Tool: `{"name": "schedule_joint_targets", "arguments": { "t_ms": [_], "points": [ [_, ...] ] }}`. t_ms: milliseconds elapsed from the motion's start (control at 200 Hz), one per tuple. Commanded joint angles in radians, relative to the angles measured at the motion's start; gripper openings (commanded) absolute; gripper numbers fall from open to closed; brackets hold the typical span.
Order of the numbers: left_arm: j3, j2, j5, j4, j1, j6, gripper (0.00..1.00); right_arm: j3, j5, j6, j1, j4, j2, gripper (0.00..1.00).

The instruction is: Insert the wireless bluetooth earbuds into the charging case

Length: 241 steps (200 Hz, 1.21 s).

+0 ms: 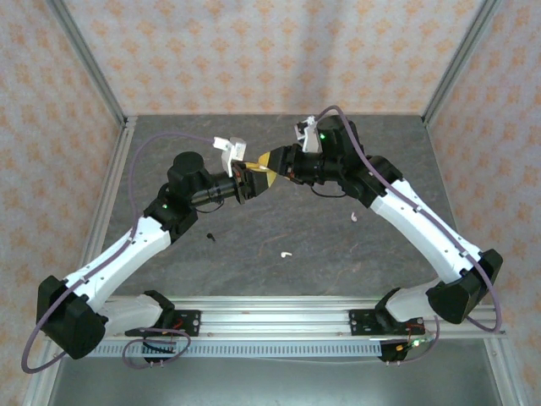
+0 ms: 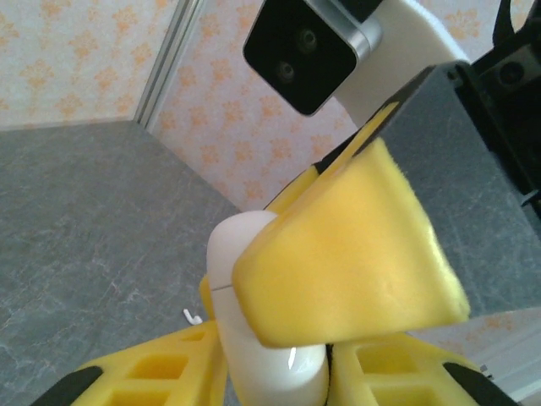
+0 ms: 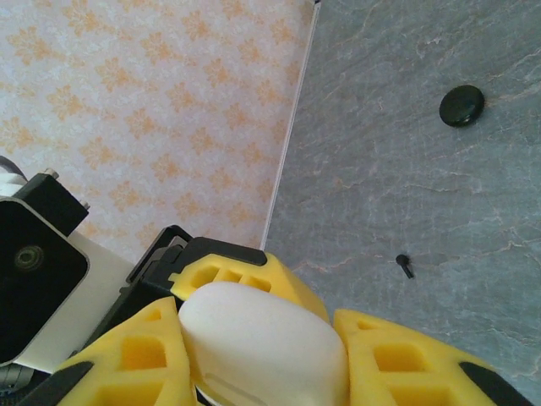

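Two grippers on one glossy white rounded plastic charging case (image 3: pixel 262 334), raised off the dark grey stone-patterned table (image 1: pixel 321 279) at mid-scene.

From the left: left gripper (image 2: pixel 272 355), yellow ribbed fingers drawn in narrow, pinches the case's lower end from both sides. Thin seam (image 2: pixel 221 288) across the white shell; whether the case is open or closed, cannot tell.

From the right: right gripper (image 3: pixel 262 359), likewise narrowed, squeezes that one case between its own yellow fingers, with one broad pad (image 2: pixel 355 262) lying flat over the case's upper part.

Down on the table, all well apart from the raised case:
- Tiny short-stemmed plastic black earbud (image 1: pixel 210 236), near the left forearm.
- Matching white earbud (image 1: pixel 286 252), nearer the middle and toward the near edge.
- Second white earbud (image 1: pixel 354 216), just beside the right forearm.

Farther off on the table in the right wrist view, a small round glossy black object (image 3: pixel 462 106), kind unclear.
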Motion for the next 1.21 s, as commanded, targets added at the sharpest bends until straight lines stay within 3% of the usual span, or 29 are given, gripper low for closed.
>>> {"name": "schedule_joint_targets", "arguments": {
  "t_ms": [0, 235, 330, 540, 675, 861, 1201],
  "points": [
    [0.009, 0.008, -0.021, 0.094, -0.001, -0.024, 0.26, -0.016, -0.041, 0.024, 0.01, 0.031, -0.003, 0.26],
    [0.009, 0.016, -0.033, 0.1, -0.001, -0.058, 0.06, -0.033, -0.045, 0.02, 0.01, 0.056, -0.012, 0.37],
    [0.0, 0.009, -0.032, 0.113, -0.001, -0.067, 0.04, -0.036, -0.05, 0.019, 0.008, 0.08, -0.02, 0.41],
    [-0.02, -0.023, -0.053, 0.118, 0.0, -0.089, 0.0, -0.042, -0.08, 0.012, 0.001, 0.133, -0.045, 0.64],
    [-0.007, -0.016, -0.053, 0.071, 0.01, -0.151, 0.0, -0.062, -0.084, -0.014, -0.037, 0.159, -0.101, 0.65],
    [-0.009, 0.009, 0.019, 0.152, 0.02, -0.261, 0.0, -0.153, -0.126, 0.04, -0.104, 0.28, -0.164, 0.65],
    [0.01, -0.004, 0.077, 0.195, 0.018, -0.332, 0.0, -0.199, -0.195, 0.073, -0.11, 0.418, -0.128, 0.6]
  ]
}}
